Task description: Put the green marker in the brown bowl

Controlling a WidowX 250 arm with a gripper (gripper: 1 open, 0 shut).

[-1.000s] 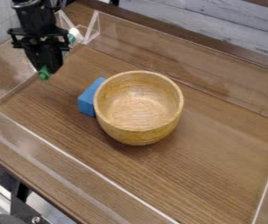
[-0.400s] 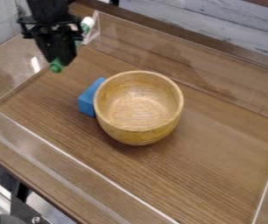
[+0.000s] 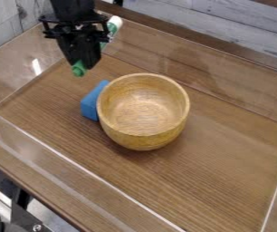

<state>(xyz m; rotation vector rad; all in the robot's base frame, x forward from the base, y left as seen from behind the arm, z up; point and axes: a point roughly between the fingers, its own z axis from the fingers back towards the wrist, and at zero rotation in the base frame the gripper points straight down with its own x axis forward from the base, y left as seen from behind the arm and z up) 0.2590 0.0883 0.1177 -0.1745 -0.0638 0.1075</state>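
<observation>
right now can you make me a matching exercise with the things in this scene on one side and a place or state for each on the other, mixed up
Things:
1. green marker
2. brown bowl
3. blue block
4. gripper

Places or states:
A. sits on the wooden table, empty inside
B. shut, pointing down, above the table
C. held up in the air, its green tip poking out below the fingers
D. tucked against the bowl's left side

Right pairs: 1-C, 2-A, 3-D, 4-B
</observation>
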